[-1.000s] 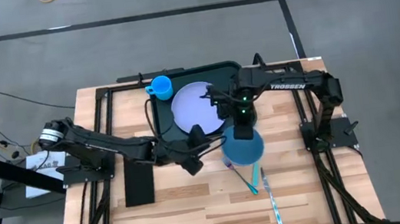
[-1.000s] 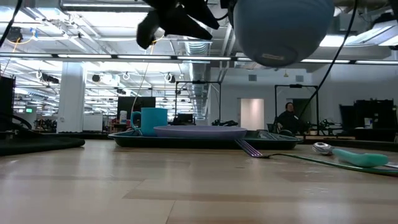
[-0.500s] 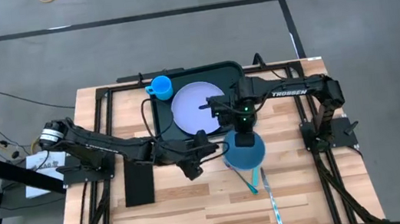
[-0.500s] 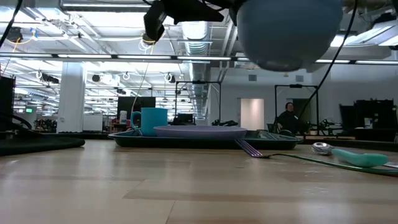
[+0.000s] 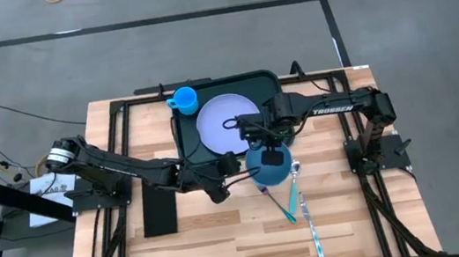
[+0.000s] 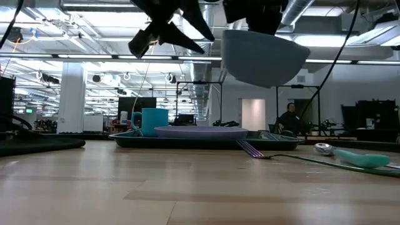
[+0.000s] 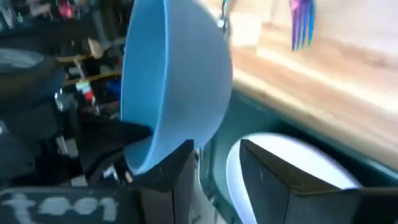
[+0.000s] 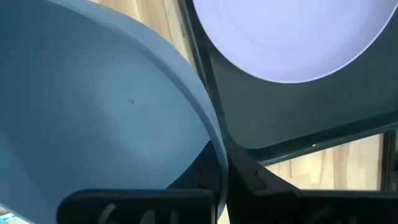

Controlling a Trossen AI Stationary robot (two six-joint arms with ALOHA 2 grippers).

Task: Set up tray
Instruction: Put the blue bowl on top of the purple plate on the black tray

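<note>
The dark tray [image 5: 187, 136] lies at the table's far middle. On it rest a lavender plate [image 5: 222, 122] and a blue cup [image 5: 183, 99]. A blue bowl [image 5: 270, 167] hangs tilted in the air just near of the tray, held by my right gripper [image 5: 268, 147], which is shut on it. My left gripper [image 5: 236, 165] is open and sits right beside the bowl on its left. In the left wrist view its fingers [image 7: 180, 177] stand under the bowl's rim [image 7: 142, 163]. The low view shows the bowl [image 6: 262, 57] well above the table. My right gripper holds the bowl by its rim [image 8: 214, 142], one finger inside the hollow and one outside. It comes from above. The bowl is lifted clear and tilted, hanging below the fingers. My left gripper stands at the bowl's rim; I cannot tell whether it touches it.
A teal-handled spoon [image 5: 291, 193] and other cutlery [image 5: 312, 228] lie on the wood near of the bowl. A flat black rectangle [image 5: 159, 211] lies on the table's left. In the low view a fork [image 6: 253, 150] lies in front of the tray [image 6: 187, 142].
My right gripper has turned and shifted a little toward the tray, tipping the bowl from bottom-toward-the-near-edge to a side-on tilt. My left gripper has barely moved.
</note>
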